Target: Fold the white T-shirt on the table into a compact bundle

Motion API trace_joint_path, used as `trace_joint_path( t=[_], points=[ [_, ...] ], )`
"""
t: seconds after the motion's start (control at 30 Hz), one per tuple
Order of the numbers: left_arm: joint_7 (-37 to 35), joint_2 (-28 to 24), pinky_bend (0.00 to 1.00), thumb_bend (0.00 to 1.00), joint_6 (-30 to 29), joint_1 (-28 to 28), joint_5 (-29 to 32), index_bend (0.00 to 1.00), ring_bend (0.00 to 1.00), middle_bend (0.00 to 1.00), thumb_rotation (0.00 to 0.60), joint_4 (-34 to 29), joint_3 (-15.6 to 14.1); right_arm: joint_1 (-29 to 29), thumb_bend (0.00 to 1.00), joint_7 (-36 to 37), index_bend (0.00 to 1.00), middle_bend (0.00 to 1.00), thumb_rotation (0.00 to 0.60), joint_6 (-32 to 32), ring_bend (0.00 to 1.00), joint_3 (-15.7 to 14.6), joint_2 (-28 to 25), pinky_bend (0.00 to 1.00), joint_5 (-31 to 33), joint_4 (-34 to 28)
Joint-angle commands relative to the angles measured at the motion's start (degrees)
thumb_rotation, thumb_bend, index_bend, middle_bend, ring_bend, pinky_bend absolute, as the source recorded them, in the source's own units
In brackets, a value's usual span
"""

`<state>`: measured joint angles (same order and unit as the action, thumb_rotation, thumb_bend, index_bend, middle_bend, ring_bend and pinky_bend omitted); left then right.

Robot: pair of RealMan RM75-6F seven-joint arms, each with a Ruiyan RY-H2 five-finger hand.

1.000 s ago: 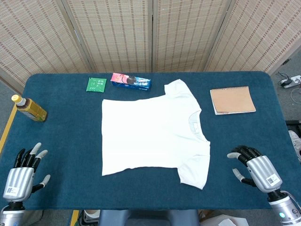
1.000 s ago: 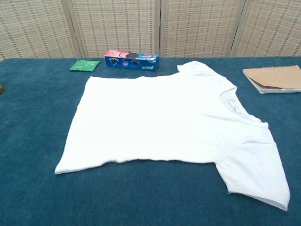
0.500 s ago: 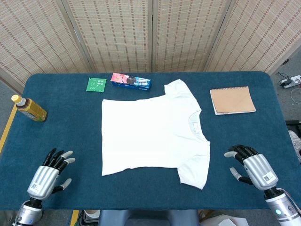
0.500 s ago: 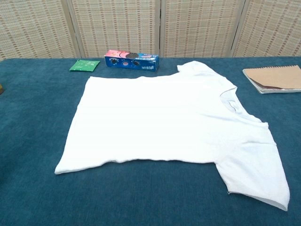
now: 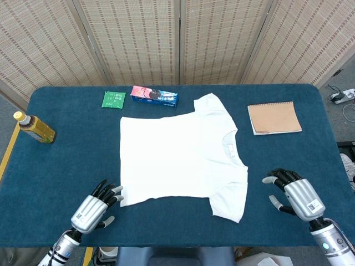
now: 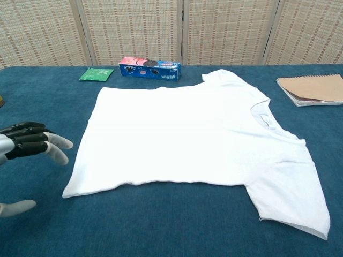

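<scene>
The white T-shirt (image 5: 180, 158) lies flat and spread out in the middle of the blue table, its collar toward the right; the chest view shows the T-shirt (image 6: 187, 139) filling the centre. My left hand (image 5: 94, 208) hovers open just left of the shirt's near hem corner, fingers apart and empty; in the chest view the left hand (image 6: 29, 147) enters from the left edge, a short way from that corner. At the table's near right, my right hand (image 5: 293, 196) is open too, a gap away from the near sleeve. Neither hand touches the cloth.
A brown notebook (image 5: 274, 117) lies at the far right. A blue snack box (image 5: 154, 96) and a green packet (image 5: 113, 99) sit just behind the shirt. A bottle of tea (image 5: 34, 128) lies at the left edge. Woven screens stand behind the table.
My left hand has travelled right from the table's near left corner toward the shirt's hem corner and now shows in the chest view. The right hand has edged slightly inward. The shirt has not moved.
</scene>
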<state>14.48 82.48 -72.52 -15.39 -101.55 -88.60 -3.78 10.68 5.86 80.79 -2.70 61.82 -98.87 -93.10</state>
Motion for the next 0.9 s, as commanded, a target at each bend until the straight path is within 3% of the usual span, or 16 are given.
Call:
trace_joint_path(
  t=[0.03, 0.47, 0.9],
  points=[
    [1.26, 2.21, 0.0, 0.25, 1.7, -0.88, 1.52, 0.39, 0.12, 0.19, 0.6, 1.32, 0.44, -0.16, 0.35, 0.15, 0.34, 0.26, 0.6, 0.2, 0.19, -0.06, 0.03, 0.26, 0.14, 0.12],
    [2.74, 10.8, 0.0, 0.25, 1.7, -2.18, 5.0, 0.46, 0.15, 0.21, 0.6, 8.97, 2.64, -0.76, 0.35, 0.52, 0.34, 0.26, 0.6, 0.97, 0.19, -0.41, -0.44, 0.26, 0.37, 0.26],
    [4.14, 13.59, 0.0, 0.25, 3.58, -3.4, 8.91, 0.51, 0.15, 0.21, 0.6, 11.12, 3.39, -0.91, 0.35, 0.74, 0.34, 0.26, 0.6, 0.79, 0.19, -0.46, -0.55, 0.26, 0.94, 0.54]
  ],
)
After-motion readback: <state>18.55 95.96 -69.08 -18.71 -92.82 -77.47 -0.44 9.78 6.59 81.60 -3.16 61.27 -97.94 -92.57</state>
